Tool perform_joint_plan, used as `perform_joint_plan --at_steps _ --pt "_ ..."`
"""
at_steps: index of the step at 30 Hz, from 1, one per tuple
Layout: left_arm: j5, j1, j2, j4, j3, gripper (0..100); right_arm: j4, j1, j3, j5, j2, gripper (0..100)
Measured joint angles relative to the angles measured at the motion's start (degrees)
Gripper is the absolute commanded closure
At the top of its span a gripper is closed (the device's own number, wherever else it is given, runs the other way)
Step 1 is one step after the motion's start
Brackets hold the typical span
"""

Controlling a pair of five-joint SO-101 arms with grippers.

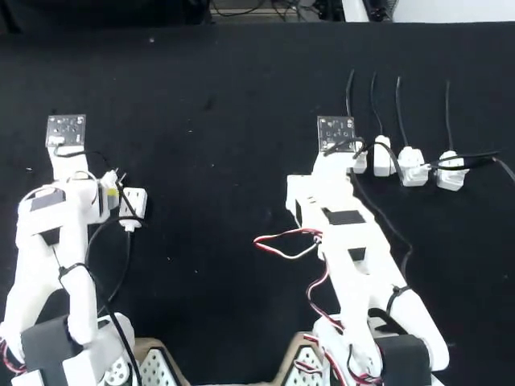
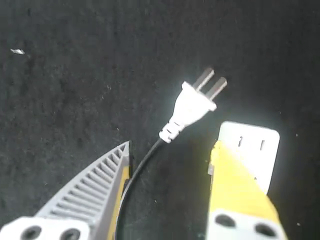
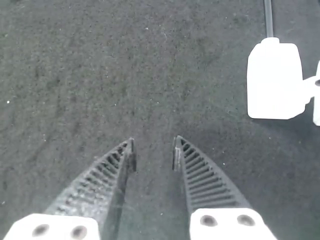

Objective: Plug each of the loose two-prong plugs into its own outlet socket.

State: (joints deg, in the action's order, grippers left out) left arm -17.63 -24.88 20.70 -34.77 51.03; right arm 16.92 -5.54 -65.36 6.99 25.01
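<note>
Partly, left hand (image 2: 170, 147) hides socket (image 2: 255, 145).

Open mat (image 1: 217, 145) across the middle; outlet blocks (image 1: 412, 169) and cords (image 1: 398, 100) along the far right.

Table (image 1: 209, 96): draped in black cloth, it spreads out before me. A small white speck (image 2: 17, 51) lies on the cloth. Beyond the table's far edge I see dark cables (image 1: 273, 8) and, toward the corner, a pale panel (image 1: 434, 10).
</note>
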Motion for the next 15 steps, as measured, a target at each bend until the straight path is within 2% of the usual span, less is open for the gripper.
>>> perform_joint_plan --at_steps 10,15 --pt "0.35 0.53 -5.89 5.63 0.70 74 0.00 0.00 0.00 0.00 0.00 88.4" --pt "3.87 2.29 -8.62 5.63 -0.70 74 0.00 0.00 0.00 0.00 0.00 88.4"
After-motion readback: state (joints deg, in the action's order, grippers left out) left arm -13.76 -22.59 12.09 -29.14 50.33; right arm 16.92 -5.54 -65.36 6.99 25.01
